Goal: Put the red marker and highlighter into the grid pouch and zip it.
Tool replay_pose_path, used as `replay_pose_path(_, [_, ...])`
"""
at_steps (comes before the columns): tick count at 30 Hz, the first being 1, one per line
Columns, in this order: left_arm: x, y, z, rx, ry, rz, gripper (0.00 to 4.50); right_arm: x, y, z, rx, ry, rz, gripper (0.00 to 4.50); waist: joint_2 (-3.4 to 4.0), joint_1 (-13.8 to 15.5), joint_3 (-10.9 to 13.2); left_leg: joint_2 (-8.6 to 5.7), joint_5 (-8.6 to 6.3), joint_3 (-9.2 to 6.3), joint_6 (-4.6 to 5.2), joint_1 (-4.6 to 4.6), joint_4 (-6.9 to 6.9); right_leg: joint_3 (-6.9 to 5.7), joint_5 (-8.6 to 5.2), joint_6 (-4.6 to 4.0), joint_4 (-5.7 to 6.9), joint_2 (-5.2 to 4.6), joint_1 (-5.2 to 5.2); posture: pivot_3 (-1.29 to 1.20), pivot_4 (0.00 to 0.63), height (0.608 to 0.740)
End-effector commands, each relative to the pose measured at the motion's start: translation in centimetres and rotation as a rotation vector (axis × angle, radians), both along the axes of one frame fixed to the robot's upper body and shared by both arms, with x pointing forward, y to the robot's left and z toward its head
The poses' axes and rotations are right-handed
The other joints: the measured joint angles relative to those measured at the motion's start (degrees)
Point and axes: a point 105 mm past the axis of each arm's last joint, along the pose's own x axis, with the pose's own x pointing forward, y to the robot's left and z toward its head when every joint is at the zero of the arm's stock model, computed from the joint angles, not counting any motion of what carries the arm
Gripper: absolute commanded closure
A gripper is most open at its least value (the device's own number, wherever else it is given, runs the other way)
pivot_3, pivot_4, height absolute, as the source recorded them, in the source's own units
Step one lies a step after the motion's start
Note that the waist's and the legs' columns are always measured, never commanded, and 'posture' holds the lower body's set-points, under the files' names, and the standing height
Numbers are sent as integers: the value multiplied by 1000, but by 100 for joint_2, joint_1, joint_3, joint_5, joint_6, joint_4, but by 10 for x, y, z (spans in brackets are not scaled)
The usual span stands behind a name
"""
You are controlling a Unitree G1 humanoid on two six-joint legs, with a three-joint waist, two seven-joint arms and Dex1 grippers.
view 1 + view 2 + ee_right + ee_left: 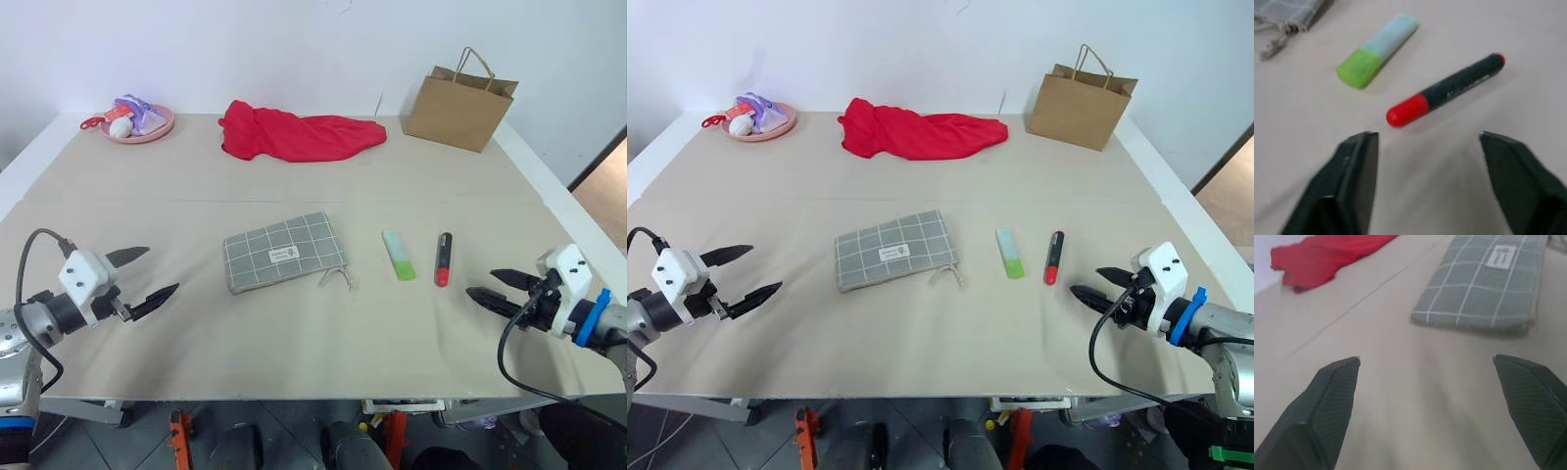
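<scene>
Grid pouch point(284, 252): flat, table centre. Highlighter point(399, 255), red marker point(443, 258): side by side, right of pouch. Left gripper point(145, 275), right gripper point(498, 290): 2 fingers spread, empty.

Your head views are bright and evenly lit, shadows faint, no glare. Wrist views blur: red marker point(1445, 90) soft, grid pouch point(1484, 281) hazy toward twelve o'clock.

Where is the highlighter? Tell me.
In the left eye view the highlighter lies flat on the table, right of centre, between the grid pouch and the red marker.
</scene>
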Motion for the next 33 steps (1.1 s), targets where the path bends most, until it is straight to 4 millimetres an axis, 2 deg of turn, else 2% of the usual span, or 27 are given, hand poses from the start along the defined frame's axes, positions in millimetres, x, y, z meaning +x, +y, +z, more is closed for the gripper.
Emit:
replay_pose_path(1, [6, -1, 11, 61, -94, -22, 0, 10, 12, 24, 101, -80, 19, 2466, -1, 1, 0, 0, 0, -1, 0, 0, 0, 0, 0, 0, 0, 0, 0, 0, 150, 740])
replay_pose_path(2, [7, -3, 11, 63, -94, -30, 0, 12, 19, 27, 106, -87, 43, 3054, -1, 1, 0, 1, 0, -3, 0, 0, 0, -3, 0, 1, 0, 1, 2, 0, 150, 740])
replay_pose_path(3, [7, -5, 10, 63, -94, -40, 0, 13, 25, 29, 108, -94, 64, 3199, -1, 2, 1, 1, 0, -3, 0, 0, 0, -4, 0, 1, 0, 1, 1, 0, 150, 740])
replay_pose_path(6, [9, -11, 11, 62, -101, -64, 0, 19, 46, 41, 142, -125, 135, 4410, 0, 2, 0, 1, 0, -5, 0, -1, 1, -5, 2, 6, 0, 1, 2, 0, 150, 740])
replay_pose_path(9, [9, -17, 11, 64, -104, -92, 0, 23, 70, 49, 157, -145, 215, 4410, 0, 2, 0, 1, 0, -4, 0, -1, 1, -3, 3, 6, 0, 1, 2, 0, 150, 740])
replay_pose_path(10, [10, -21, 10, 78, -109, -111, 0, 28, 84, 51, 153, -155, 256, 4410, 0, -11, 1, 0, 0, -3, 0, -1, 1, -2, 3, 7, 1, 1, 2, 0, 150, 740])
replay_pose_path(14, [13, -33, 8, 189, -152, -176, 0, 60, 123, 58, 88, -216, 303, 4410, 1, -24, 1, 14, 0, -6, 0, 0, 3, -4, 5, 9, 1, 21, 0, 0, 150, 740])
replay_pose_path(17, [16, -40, 7, 252, -191, -211, 0, 77, 151, 63, 35, -263, 338, 4410, 2, -17, 2, 18, 3, -2, 0, -2, 7, -3, 19, -1, 2, 33, -7, 0, 150, 740])
replay_pose_path(20, [19, -49, 6, 287, -227, -248, 0, 89, 182, 55, 3, -257, 383, 4410, 2, -6, 2, 22, 3, 6, 0, -2, 7, -4, 32, -33, 3, 34, -6, 0, 150, 740])
replay_pose_path(22, [22, -58, 6, 300, -242, -280, 0, 94, 203, 40, -50, -239, 427, 4410, 2, -4, 1, 21, 3, 10, -1, -10, 4, -5, 30, -35, 4, 33, -11, 0, 150, 740])
replay_pose_path(26, [23, -66, 4, 320, -249, -317, 0, 99, 221, 22, -102, -208, 460, 4410, 1, 4, 1, 20, 2, 10, 0, -22, 2, -7, 28, -37, 4, 34, -21, 0, 150, 740])
replay_pose_path(28, [24, -68, 3, 320, -252, -327, 0, 101, 226, 14, -128, -197, 482, 4410, 1, 4, 1, 13, 1, 11, 0, -64, 9, -4, 30, -34, 27, 30, -67, 0, 150, 740])
replay_pose_path(33, [24, -70, 1, 326, -256, -349, 0, 108, 224, -8, -301, -206, 495, 4410, 1, -4, 1, 10, 3, 8, -2, -80, 22, -6, 30, -37, 66, 34, -95, 0, 150, 740])
